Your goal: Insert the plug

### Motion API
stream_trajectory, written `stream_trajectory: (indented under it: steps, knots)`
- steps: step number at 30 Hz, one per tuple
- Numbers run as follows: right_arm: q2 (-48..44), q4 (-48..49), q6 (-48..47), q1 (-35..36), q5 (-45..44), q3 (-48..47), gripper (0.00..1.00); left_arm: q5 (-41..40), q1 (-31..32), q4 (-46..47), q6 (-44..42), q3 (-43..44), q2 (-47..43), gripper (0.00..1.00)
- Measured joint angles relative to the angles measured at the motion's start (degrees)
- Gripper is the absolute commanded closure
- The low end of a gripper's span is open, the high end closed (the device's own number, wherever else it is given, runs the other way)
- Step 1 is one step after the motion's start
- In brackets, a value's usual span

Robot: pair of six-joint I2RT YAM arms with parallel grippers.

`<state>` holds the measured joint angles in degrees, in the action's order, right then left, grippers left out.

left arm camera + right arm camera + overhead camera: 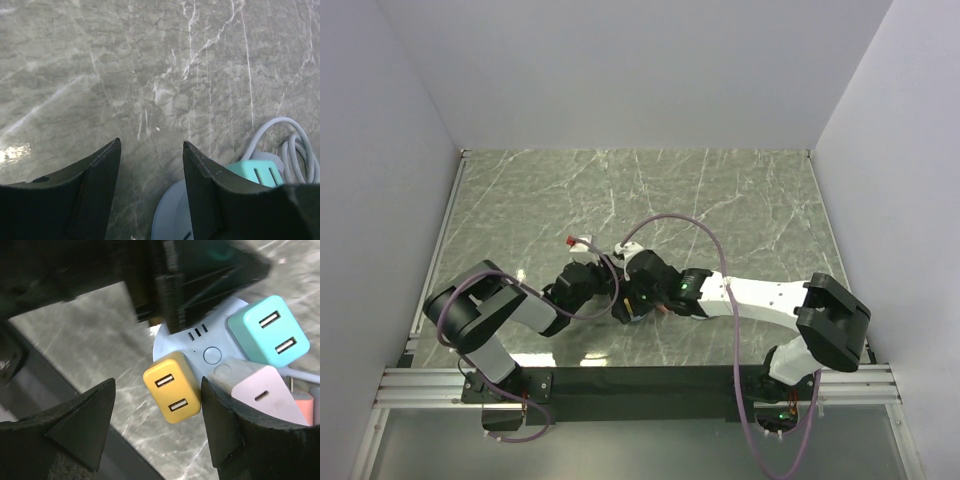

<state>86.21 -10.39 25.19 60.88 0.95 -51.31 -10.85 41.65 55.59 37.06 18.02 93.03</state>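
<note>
Below is seen the green marble tabletop [720,190]. The yellow square plug [172,387] is seated in the round pale-blue power hub [212,355], beside a teal plug [267,330]. The left gripper [151,141] is part open and the right gripper [157,381] is open, with nothing gripped.

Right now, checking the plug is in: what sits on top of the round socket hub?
Plugged into the hub are a yellow charger, a teal charger and a pink charger, with a centre button and three slots between them. The left arm covers the hub's far edge.

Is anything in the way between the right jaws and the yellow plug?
Nothing visible is. The yellow plug sits on the round socket hub, straight ahead of the open right jaws.
</note>
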Motion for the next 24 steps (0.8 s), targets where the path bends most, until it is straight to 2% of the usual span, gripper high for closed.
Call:
stream_trajectory:
  steps: [8,20,24]
  knots:
    - [0.9,-0.3,-1.9,0.2,5.2,-0.1,0.22,2.6,-0.1,2.6,0.3,0.0,2.6,0.48]
    - [1.9,-2.2,-3.0,1.3,5.5,-2.2,0.12,3.6,-0.2,18.9,3.2,-3.7,10.8,0.56]
    - [2.2,-5.7,-3.1,2.7,4.4,-3.9,0.12,3.5,-0.2,20.3,3.2,-4.7,11.0,0.59]
